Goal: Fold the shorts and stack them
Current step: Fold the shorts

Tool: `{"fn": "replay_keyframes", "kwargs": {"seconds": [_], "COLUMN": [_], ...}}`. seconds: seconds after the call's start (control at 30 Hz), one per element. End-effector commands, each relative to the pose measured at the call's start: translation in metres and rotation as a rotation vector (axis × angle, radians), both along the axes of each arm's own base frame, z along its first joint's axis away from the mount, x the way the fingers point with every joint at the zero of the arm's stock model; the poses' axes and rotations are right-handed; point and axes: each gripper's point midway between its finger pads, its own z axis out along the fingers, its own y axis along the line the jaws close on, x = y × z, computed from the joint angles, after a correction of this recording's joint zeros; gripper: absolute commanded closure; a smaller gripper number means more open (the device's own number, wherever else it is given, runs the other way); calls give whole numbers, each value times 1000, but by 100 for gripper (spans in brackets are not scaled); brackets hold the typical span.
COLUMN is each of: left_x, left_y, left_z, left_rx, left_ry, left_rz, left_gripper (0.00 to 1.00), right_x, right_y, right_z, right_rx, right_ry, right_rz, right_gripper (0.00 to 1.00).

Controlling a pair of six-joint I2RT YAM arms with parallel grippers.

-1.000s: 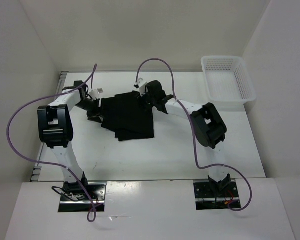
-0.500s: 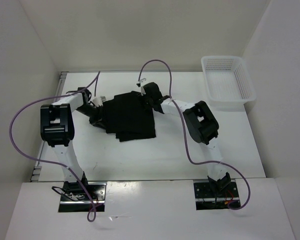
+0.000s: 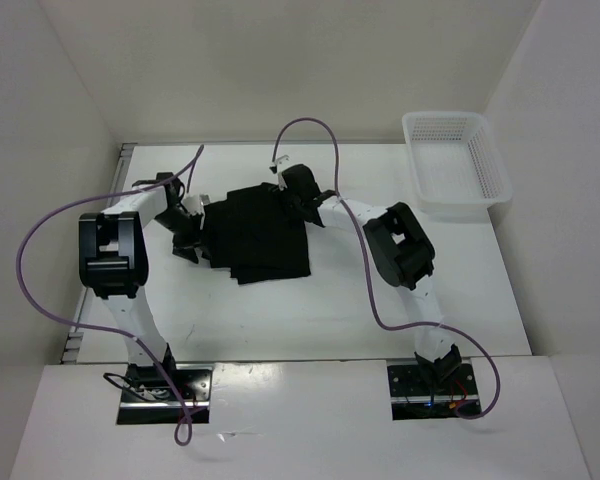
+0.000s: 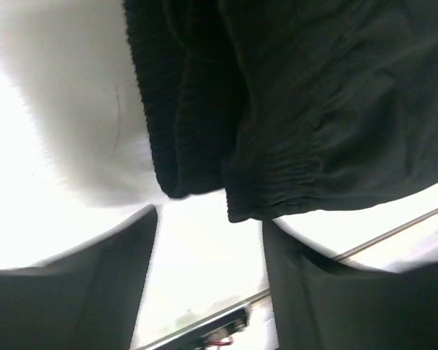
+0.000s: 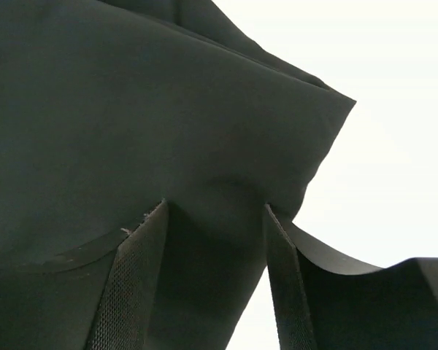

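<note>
Overhead, the black shorts (image 3: 260,235) lie in a rumpled, partly folded heap on the white table (image 3: 310,310), towards its far middle. The left gripper (image 3: 192,238) sits low at the heap's left edge, and the right gripper (image 3: 298,198) is at its far right corner. A white mesh basket (image 3: 458,207) stands well apart at the far right of the table.

Next, the left wrist view: the two dark fingers (image 4: 95,284) stand apart, with bright table, its edge and part of a dark mount between them. The gathered waistband edges of the shorts (image 4: 299,109) hang just beyond the fingertips (two layers show, one folded over the other). No cloth is seen inside the jaws.

Finally, the right wrist view: the mesh-textured pads (image 5: 128,292) are also spread apart. Smooth black fabric (image 5: 131,109) fills most of the picture and runs down into the gap between them, so this pincer straddles the cloth without being closed on it. A pointed corner of the fabric juts to the right against the pale table.
</note>
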Motion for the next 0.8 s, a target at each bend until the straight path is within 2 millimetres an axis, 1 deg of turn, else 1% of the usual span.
{"fn": "replay_keyframes", "kwargs": {"seconds": [0.0, 0.03, 0.07, 0.1, 0.13, 0.17, 0.2, 0.23, 0.27, 0.3, 0.33, 0.37, 0.4, 0.43, 0.47, 0.5, 0.53, 0.57, 0.6, 0.63, 0.67, 0.7, 0.73, 0.77], "left_x": [15, 16, 19, 20, 26, 28, 30, 33, 33, 30, 37, 33, 31, 31, 24, 17, 14, 7, -1, -8, -14, -18, -27, -33], "left_y": [2, -1, -5, -3, -2, 2, 5, 10, 25, 31, 45, 67, 80, 92, 100, 118, 127, 133, 146, 152, 159, 163, 173, 179], "left_z": [39, 46, 57, 73, 84, 107, 119, 128, 150, 153, 163, 179, 181, 185, 184, 181, 182, 185, 179, 185, 186, 186, 186, 186], "left_rx": [26, 9, -18, -32, -48, -75, -87, -88, -65, -54, -11, 69, 121, 174, 216, 289, 323, 352, 399, 432, 467, 501, 562, 591], "left_ry": [-131, -151, -183, -232, -280, -356, -400, -455, -544, -576, -653, -721, -747, -778, -784, -769, -773, -783, -766, -794, -803, -811, -818, -813], "left_rz": [-7, -9, -12, 1, 7, 25, 34, 45, 78, 96, 121, 174, 204, 232, 259, 310, 334, 355, 395, 420, 443, 461, 499, 521], "left_gripper": [30, 23, 18, 14, 0, 0, 0, 0, 0, 0, 0, 0, 0, 0, 0, 0, 0, 0, 0, 0, 0, 0, 0, 0], "right_x": [9, 13, 12, 7, 5, 1, -10, -16, -24, -37, -40, -47, -52, -63, -65, -68, -72, -78, -81, -90, -91, -94, -99, -108], "right_y": [15, 13, 7, 0, -5, -13, -23, -31, -40, -52, -69, -85, -98, -115, -139, -152, -167, -196, -213, -229, -254, -263, -270, -280], "right_z": [111, 134, 146, 178, 195, 208, 233, 242, 240, 269, 276, 265, 268, 289, 276, 276, 276, 275, 275, 275, 272, 273, 271, 272], "right_rx": [66, 70, 55, 47, 40, 25, 10, -9, -36, -37, -55, -96, -110, -98, -127, -139, -151, -156, -171, -169, -183, -176, -173, -177], "right_ry": [-210, -251, -270, -313, -335, -351, -378, -389, -383, -433, -451, -435, -444, -485, -462, -464, -467, -475, -485, -500, -494, -506, -504, -523], "right_rz": [48, 37, 27, 32, 25, 14, 27, 21, 22, 32, 10, -7, -23, -40, -82, -98, -118, -170, -206, -237, -292, -305, -308, -324], "right_gripper": [40, 38, 36, 35, 35, 34, 32, 31, 31, 31, 30, 30, 29, 29, 29, 29, 29, 28, 26, 26, 26, 26, 25, 25]}}
